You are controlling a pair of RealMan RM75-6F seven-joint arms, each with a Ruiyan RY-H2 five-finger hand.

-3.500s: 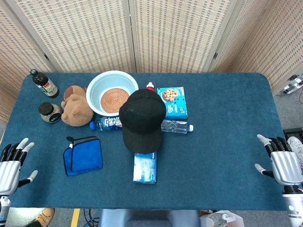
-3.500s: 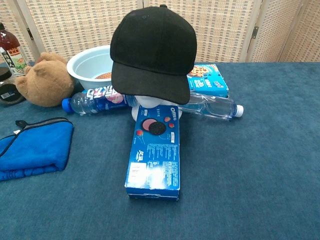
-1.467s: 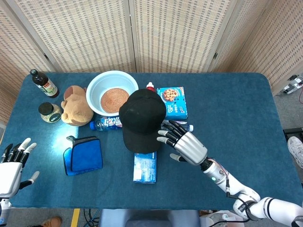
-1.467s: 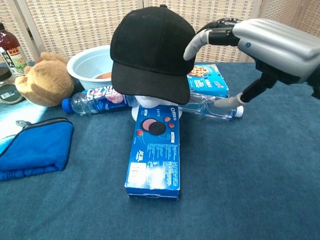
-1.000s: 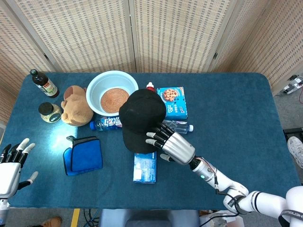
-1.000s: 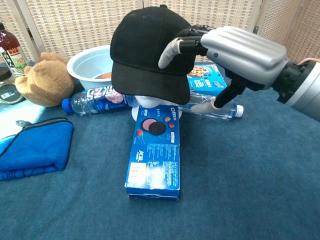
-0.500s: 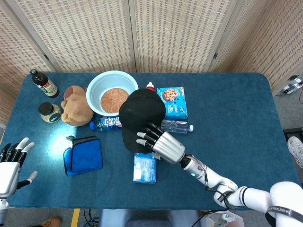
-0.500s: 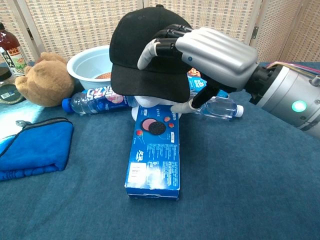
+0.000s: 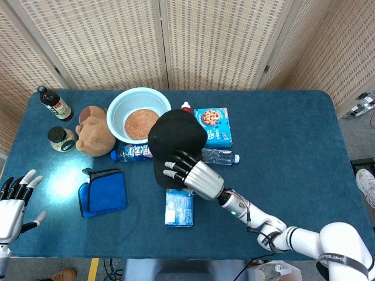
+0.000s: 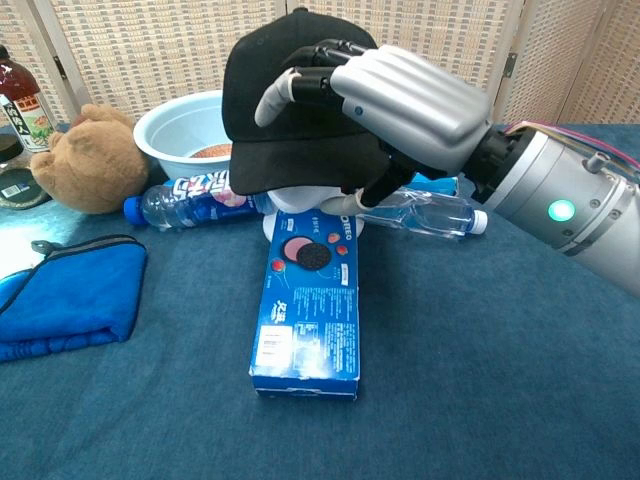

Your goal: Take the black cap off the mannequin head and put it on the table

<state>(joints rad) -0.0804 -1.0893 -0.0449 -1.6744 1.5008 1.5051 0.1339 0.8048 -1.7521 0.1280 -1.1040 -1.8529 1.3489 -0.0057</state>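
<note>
The black cap sits tilted on the white mannequin head, of which only a strip shows below the brim. My right hand grips the cap's brim, with fingers curled over the top and the thumb underneath. In the head view the cap hides the mannequin head, and the right hand lies over its front part. My left hand hovers at the table's near left corner, fingers spread, holding nothing.
A blue Oreo box lies just in front of the mannequin head. A clear bottle and a cookie box are to the right; a blue bottle, bowl, teddy and blue cloth to the left.
My right hand came in from the right, slid left over the cap and closed on its brim. The cap has tipped up and shifted slightly. The left hand stayed put.
</note>
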